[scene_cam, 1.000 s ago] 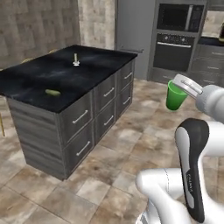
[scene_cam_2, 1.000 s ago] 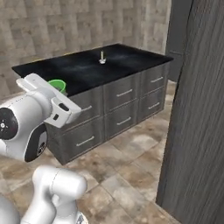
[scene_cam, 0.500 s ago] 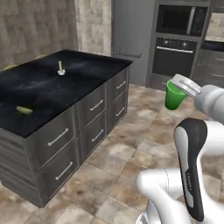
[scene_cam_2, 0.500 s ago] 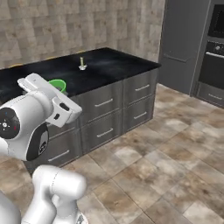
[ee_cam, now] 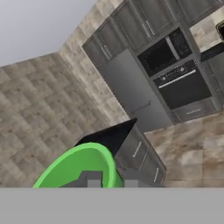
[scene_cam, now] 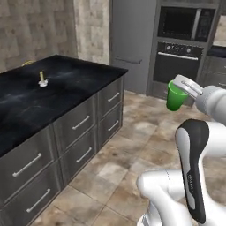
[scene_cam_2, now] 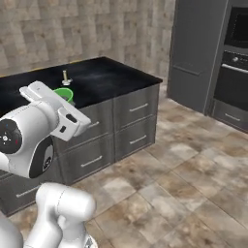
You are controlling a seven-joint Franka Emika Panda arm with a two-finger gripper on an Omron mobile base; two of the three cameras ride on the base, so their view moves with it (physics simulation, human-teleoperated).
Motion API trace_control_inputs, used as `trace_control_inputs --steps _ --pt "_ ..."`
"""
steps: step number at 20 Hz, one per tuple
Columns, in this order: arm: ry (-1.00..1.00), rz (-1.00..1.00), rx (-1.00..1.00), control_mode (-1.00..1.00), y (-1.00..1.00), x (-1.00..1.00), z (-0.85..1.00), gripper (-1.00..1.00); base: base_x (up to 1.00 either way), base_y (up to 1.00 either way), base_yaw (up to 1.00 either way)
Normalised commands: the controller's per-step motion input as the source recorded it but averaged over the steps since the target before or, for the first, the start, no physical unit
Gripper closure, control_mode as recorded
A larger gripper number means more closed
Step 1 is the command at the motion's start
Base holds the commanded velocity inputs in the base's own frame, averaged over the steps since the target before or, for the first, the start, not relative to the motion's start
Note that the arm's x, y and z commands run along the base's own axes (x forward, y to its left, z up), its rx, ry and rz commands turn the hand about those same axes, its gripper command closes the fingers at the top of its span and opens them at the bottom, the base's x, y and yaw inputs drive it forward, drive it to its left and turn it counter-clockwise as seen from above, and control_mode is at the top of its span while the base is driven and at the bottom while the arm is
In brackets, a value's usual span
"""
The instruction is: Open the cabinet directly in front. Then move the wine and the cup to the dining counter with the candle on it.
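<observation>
**Cup held in the air beside the table**

The end effector (scene_cam: 180, 86) is clenched on the rim of the green cup (scene_cam: 175, 97), which hangs above the tiled floor (scene_cam: 132, 150), well apart from the table (scene_cam: 66, 88). In the right base view the white hand hides most of the cup (scene_cam_2: 64, 94); only a green sliver of rim shows. In the hand view the cup (ee_cam: 76, 168) is cut off by the lower edge and the fingertips (ee_cam: 92, 179) sit at its rim. The candle (scene_cam: 42, 79) stands near the middle of the table, small and blurred; its holder is hard to make out. The table's near end is cut off by the frame. An oven (scene_cam: 176, 66) stands behind the cup.
</observation>
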Motion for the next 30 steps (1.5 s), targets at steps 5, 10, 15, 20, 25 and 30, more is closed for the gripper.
trace_control_inputs --steps 5,10,15,20,25,30 --pt "0.00 0.00 0.00 1.00 0.00 0.00 0.00 1.00 1.00 -0.56 0.25" --pt "0.00 0.00 0.00 1.00 0.00 0.00 0.00 1.00 1.00 -0.27 0.37" --pt "0.00 0.00 0.00 1.00 0.00 0.00 0.00 1.00 1.00 -0.14 0.48" --pt "0.00 0.00 0.00 1.00 0.00 0.00 0.00 1.00 1.00 -0.10 0.57" --pt "0.00 0.00 0.00 1.00 0.00 0.00 0.00 1.00 0.50 -0.34 0.52" --pt "0.00 0.00 0.00 1.00 0.00 0.00 0.00 1.00 0.17 -0.37 0.60"
